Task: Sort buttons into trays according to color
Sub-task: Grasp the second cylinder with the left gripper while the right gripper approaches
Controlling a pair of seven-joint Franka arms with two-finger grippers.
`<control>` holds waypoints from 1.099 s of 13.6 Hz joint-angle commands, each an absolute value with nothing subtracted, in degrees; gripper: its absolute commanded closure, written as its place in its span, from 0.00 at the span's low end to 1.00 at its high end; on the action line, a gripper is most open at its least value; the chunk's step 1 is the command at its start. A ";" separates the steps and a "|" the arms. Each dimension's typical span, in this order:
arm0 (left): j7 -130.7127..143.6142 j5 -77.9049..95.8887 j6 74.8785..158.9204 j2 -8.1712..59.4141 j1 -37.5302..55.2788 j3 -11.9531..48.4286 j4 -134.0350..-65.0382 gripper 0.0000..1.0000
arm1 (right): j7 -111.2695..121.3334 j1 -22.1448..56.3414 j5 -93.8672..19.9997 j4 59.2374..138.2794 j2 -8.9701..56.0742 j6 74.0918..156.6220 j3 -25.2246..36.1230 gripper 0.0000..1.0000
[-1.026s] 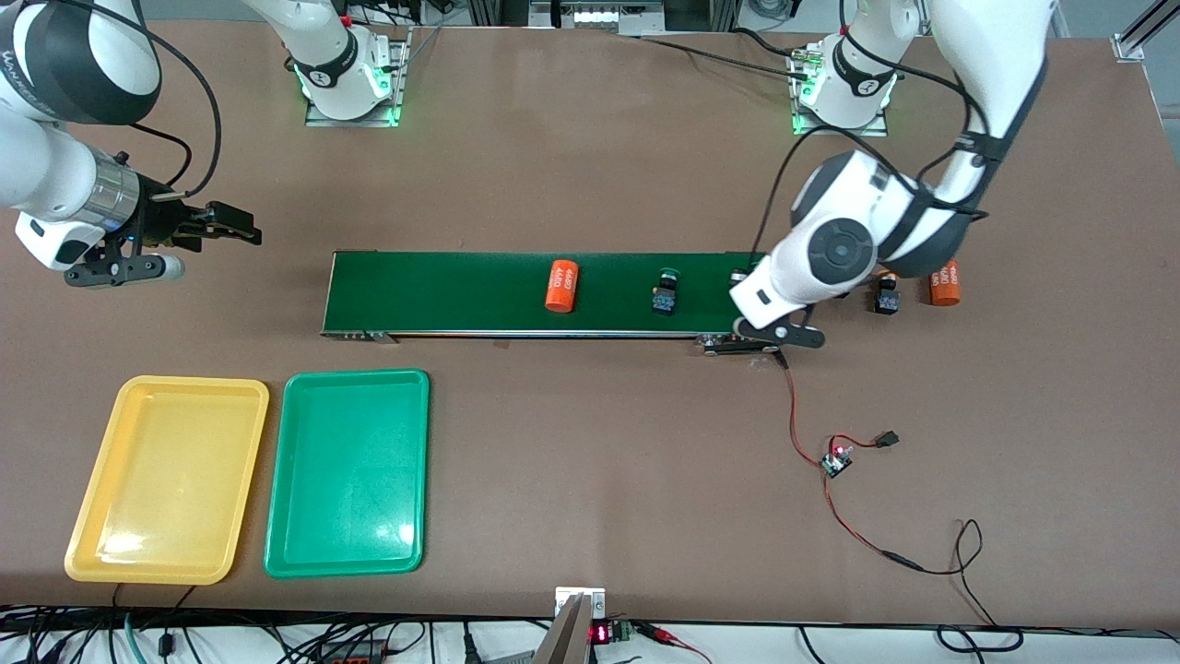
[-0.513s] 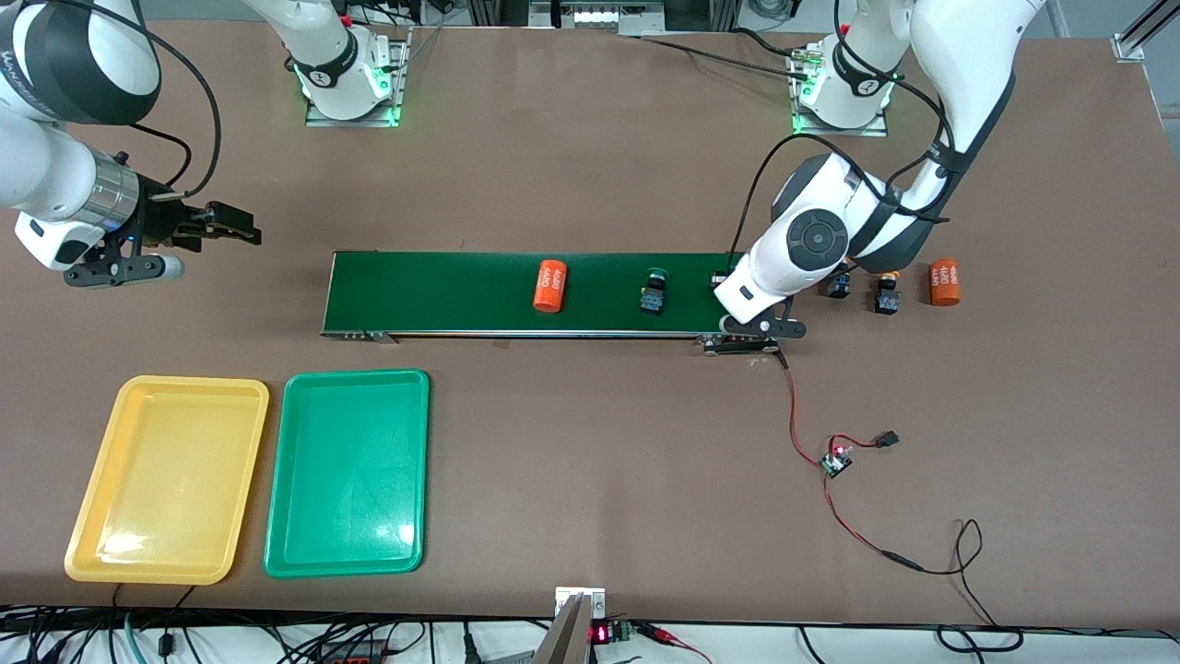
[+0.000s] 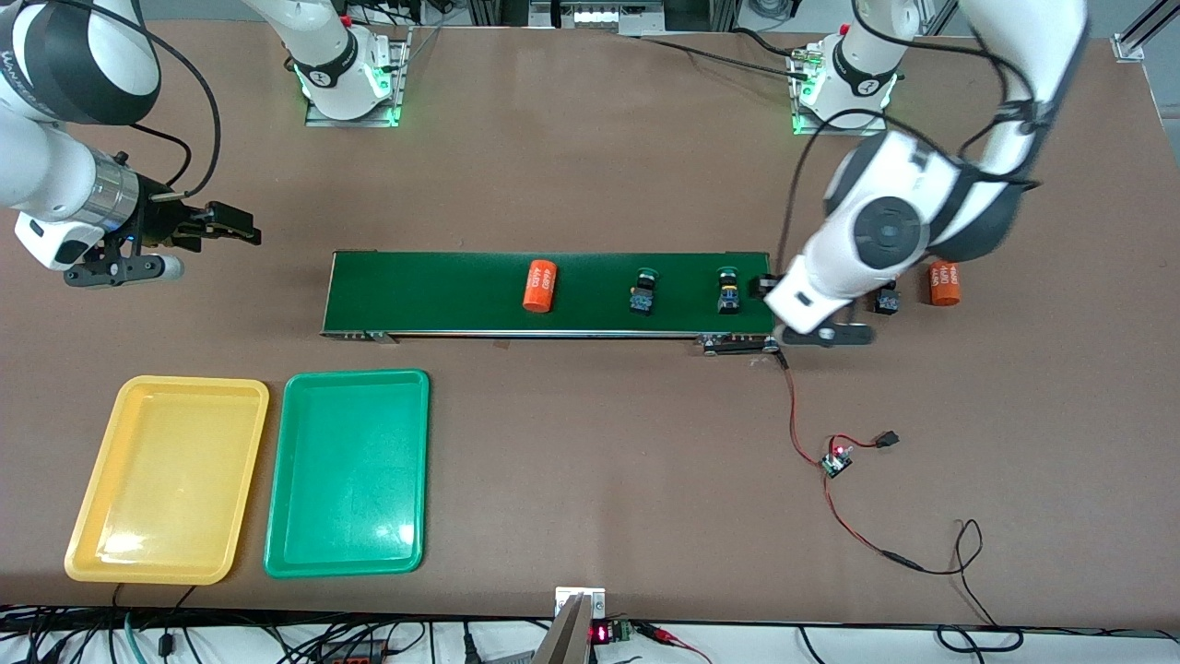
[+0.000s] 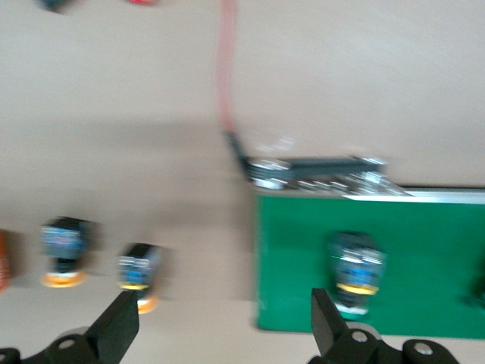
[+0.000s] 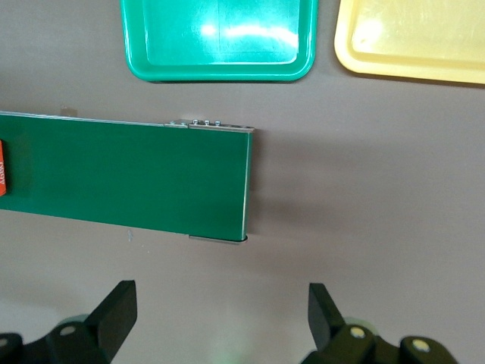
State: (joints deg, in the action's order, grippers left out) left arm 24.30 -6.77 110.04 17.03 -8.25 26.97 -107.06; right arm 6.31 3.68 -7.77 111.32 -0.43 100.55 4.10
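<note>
So the left hand (image 4: pixel 223 326) is spread wide with nothing in it, hanging over the left arm's end of the conveyor belt (image 3: pixel 442 293). On the belt by that end sits a button with a green cap (image 3: pixel 728 291), and another green-capped button (image 3: pixel 642 292) sits farther along toward the right arm's end. Next along is an orange cylinder (image 3: pixel 538 285) lying on its side with white print I can't really read.

Off the belt, on the table (image 3: pixel 590 461) toward the left arm's end, the left wrist view shows two buttons with yellow-orange caps (image 4: pixel 64 250) (image 4: pixel 139 269) side by side, and the front view shows a second orange cylinder (image 3: pixel 943 282) just past them, also with white print that's too small to make out.

The right hand (image 5: pixel 220 318) is also spread, holding nothing, waiting over bare table off the belt's other end. The yellow tray (image 3: pixel 166 480) and green tray (image 3: pixel 348 472) sit side by side nearer the front camera, and neither has anything in it.
</note>
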 commanded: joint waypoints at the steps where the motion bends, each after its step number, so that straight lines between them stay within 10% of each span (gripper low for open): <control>1: 13.23 -7.30 106.81 15.04 -8.61 19.10 -107.84 0.00 | 5.80 3.08 -8.61 111.88 -1.05 100.28 3.78 0.00; 9: -14.67 -7.21 108.88 13.98 -9.92 -0.61 -117.40 0.00 | 3.35 4.13 -8.09 116.26 -3.51 102.99 3.17 0.00; 15: -22.13 -7.21 136.02 13.18 -11.78 -4.03 -133.41 0.00 | -4.12 5.89 -0.36 121.82 -7.03 108.37 -2.45 0.00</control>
